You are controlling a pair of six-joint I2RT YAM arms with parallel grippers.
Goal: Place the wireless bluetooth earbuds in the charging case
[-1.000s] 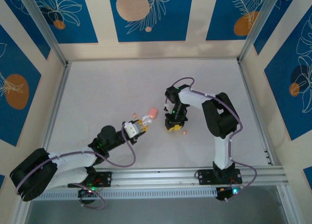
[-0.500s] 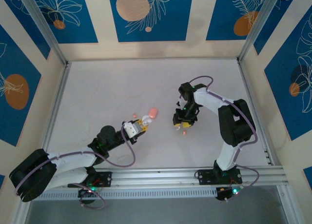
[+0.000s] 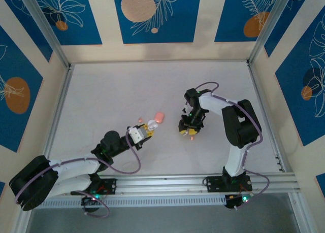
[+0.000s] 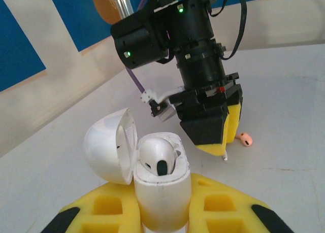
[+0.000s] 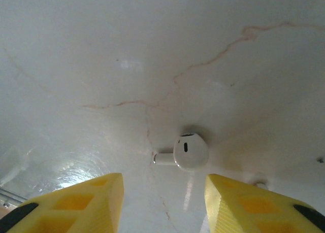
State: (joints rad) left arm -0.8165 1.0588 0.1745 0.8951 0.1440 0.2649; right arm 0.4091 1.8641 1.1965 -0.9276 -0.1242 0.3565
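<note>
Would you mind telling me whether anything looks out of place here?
One earbud lies loose on the table by the open right gripper, outside the open charging case that the left gripper holds.

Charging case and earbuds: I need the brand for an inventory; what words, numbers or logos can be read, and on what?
No text can be read.
Charging case: plain white, no print.
Loose earbud: no marking.
Wall panels: leaf patterns, no words.

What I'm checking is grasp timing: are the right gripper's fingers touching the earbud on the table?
Apart. The right wrist view shows bare table between the earbud and both yellow fingers of the open right gripper.
</note>
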